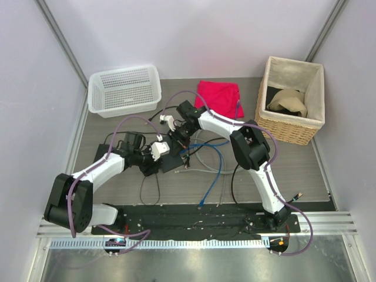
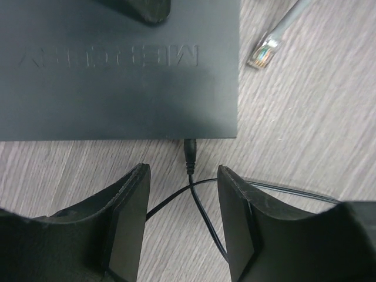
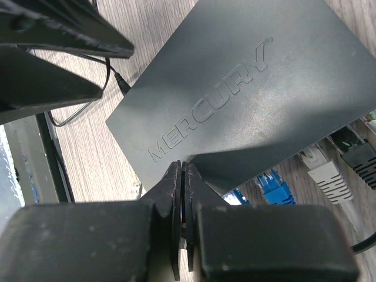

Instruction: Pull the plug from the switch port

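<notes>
Plug at the switch edge, between parted jaws (both clear of it)

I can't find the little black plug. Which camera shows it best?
Left wrist: the plug sits close and centred at the switch edge. Right wrist shows it small, off-centre. Top view: too tiny to tell.

A robot lab cell: white walls box in a wood-grain table, aluminium rails run behind the left claw, a tray sits beyond it, and a hamper stands right of the right claw.
</notes>
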Controlling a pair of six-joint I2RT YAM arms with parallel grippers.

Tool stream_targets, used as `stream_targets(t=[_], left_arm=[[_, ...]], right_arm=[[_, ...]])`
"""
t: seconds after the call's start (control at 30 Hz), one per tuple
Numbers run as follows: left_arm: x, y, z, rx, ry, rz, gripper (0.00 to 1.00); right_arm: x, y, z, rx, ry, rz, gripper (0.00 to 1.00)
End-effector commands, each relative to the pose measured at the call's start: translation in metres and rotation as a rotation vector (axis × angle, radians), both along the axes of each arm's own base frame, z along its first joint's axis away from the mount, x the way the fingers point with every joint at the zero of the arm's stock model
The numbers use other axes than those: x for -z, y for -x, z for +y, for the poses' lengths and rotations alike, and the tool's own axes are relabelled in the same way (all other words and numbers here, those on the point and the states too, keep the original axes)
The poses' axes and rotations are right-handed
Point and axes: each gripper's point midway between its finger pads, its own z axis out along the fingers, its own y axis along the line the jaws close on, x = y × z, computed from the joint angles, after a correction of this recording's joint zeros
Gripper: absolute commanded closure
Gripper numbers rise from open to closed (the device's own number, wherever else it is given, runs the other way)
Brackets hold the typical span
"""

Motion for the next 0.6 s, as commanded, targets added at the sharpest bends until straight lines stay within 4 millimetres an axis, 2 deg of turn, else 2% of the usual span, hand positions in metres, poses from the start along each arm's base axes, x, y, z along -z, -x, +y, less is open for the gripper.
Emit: stream_targets(t=[0.0,0.33,0.57], left_arm=[[0.001,-0.014,-0.004,0.004,0.000,-0.076,0.47],[0.011,-0.018,-0.014,0.016,0.015,-0.114,0.50],[0.014,-0.013,-0.019,0.028,0.027,-0.101,0.62]], right_arm=[[0.044,0.010,-0.020,-0.001,0.152,0.027,0.96],[0.045,0.010,-0.020,0.002,0.158,0.025,0.97],[0.047,0.009,-0.021,0.004,0.168,0.018,0.97]])
